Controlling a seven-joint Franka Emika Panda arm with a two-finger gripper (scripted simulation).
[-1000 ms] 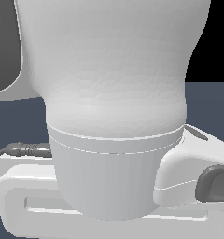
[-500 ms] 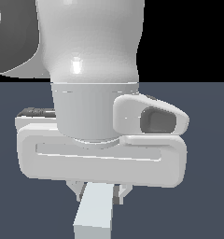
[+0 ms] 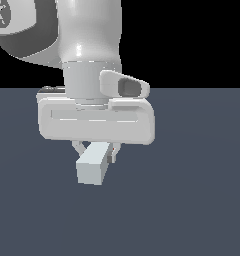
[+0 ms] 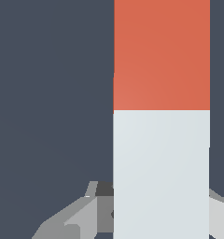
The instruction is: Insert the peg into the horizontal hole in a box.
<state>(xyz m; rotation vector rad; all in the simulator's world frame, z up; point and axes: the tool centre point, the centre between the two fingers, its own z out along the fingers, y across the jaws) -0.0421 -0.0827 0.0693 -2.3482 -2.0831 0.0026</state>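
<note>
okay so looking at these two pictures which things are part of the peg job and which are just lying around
Part of the job:
- peg, orange-red and pale halves
- gripper, fingers either side of the peg's pale end
- box and hole: not in view

Just lying about:
- nothing; only the bare dark floor

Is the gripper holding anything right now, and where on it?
Yes: the gripper holds the peg, fingers closed on its pale grey-white half; the orange-red half sticks out free.

Your arm (image 3: 87, 40) fills the upper left of the exterior view, wrist pointing down. Your gripper (image 3: 94, 150) hangs below it, fingers (image 3: 78, 147) closed on the peg (image 3: 92, 165).
</note>
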